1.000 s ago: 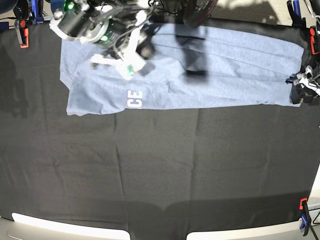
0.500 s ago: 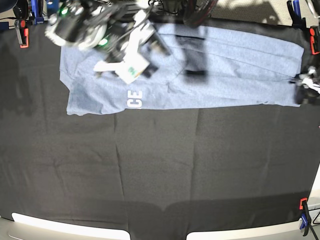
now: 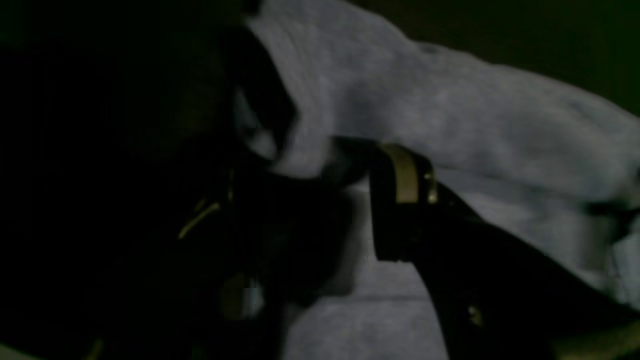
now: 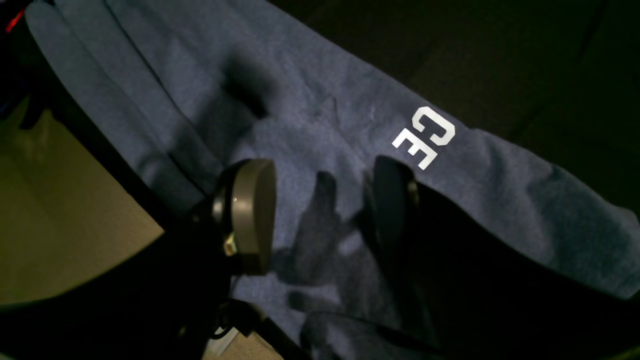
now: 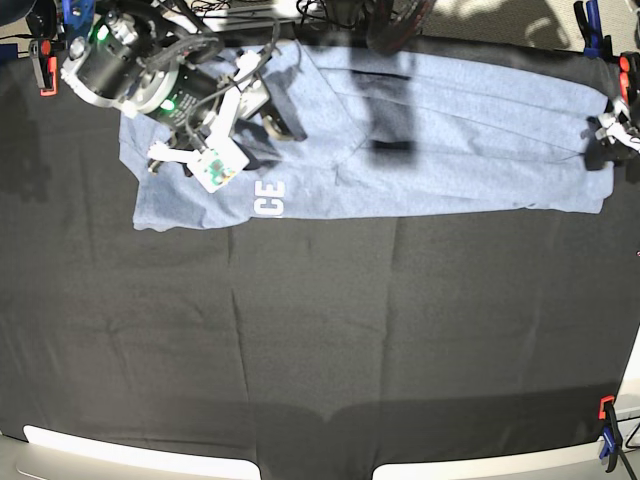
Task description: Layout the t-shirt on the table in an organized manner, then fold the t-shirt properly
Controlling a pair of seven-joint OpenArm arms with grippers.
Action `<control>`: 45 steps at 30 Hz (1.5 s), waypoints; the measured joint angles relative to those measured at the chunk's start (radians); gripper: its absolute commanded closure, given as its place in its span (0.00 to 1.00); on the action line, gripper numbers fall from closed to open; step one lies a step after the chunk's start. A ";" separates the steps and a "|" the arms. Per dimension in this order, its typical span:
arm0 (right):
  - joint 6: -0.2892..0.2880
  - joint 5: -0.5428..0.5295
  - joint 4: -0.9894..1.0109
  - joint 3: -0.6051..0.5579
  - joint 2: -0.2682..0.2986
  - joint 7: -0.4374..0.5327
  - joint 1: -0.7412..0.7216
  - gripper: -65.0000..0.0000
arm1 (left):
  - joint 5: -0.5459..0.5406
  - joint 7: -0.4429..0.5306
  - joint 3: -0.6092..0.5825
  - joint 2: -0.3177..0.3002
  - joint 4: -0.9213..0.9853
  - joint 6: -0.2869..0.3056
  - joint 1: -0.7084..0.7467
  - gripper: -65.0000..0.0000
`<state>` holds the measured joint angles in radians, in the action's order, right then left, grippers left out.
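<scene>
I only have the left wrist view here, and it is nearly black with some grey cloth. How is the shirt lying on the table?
Observer: In the base view the t-shirt lies as a long, lengthwise-folded band along the far edge of the table.
Operator: And the right arm?
Observer: The right gripper is over one end of the band, jaws open, nothing between them.
Operator: Any print showing?
Observer: The white letters CE, by the band's near edge.

place: robotics lab | evidence: black-clothed table (image 5: 320,340), orange-black clamps (image 5: 607,432), tangled cables (image 5: 330,10)
</scene>
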<state>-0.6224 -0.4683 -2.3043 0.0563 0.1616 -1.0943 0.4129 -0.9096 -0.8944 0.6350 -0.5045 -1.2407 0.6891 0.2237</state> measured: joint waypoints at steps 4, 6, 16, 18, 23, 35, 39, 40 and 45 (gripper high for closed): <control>0.000 0.000 0.000 0.000 0.000 0.000 0.000 0.53 | -0.025 0.018 0.000 0.000 0.047 0.000 0.000 0.53; 0.000 0.000 0.000 0.000 0.000 0.000 0.000 0.53 | -0.030 0.073 0.000 -0.001 0.089 0.003 0.000 0.53; 0.000 0.000 0.000 0.000 0.000 0.000 0.000 0.53 | -0.195 -0.025 0.001 0.007 0.149 0.003 -0.008 0.53; 0.000 0.000 0.000 0.000 0.000 0.000 0.000 0.53 | -0.214 -0.030 0.001 0.029 0.149 0.004 -0.008 0.53; 0.000 0.000 0.000 0.000 0.000 0.000 0.000 0.53 | -0.254 -0.058 0.001 0.067 0.149 0.004 -0.008 0.64; 0.000 0.000 0.000 0.000 0.000 0.000 0.000 0.53 | -0.134 0.141 0.000 0.069 0.153 0.002 -0.005 1.00; 0.000 0.032 0.000 0.010 0.002 0.018 0.000 0.53 | 0.000 0.260 0.019 0.069 0.154 0.011 -0.005 1.00; 0.000 0.031 0.000 0.019 0.002 0.024 0.000 0.53 | 0.011 0.274 0.036 0.069 0.154 0.010 -0.005 1.00; -0.003 0.031 0.000 0.098 0.002 0.058 0.000 0.53 | 0.017 0.288 0.122 0.064 0.154 0.004 -0.005 1.00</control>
<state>-0.6250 -0.4377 -2.3043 0.1539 0.1631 -1.0363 0.4129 -0.8925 -0.6067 0.7567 -0.4408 -1.0870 0.6930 0.2184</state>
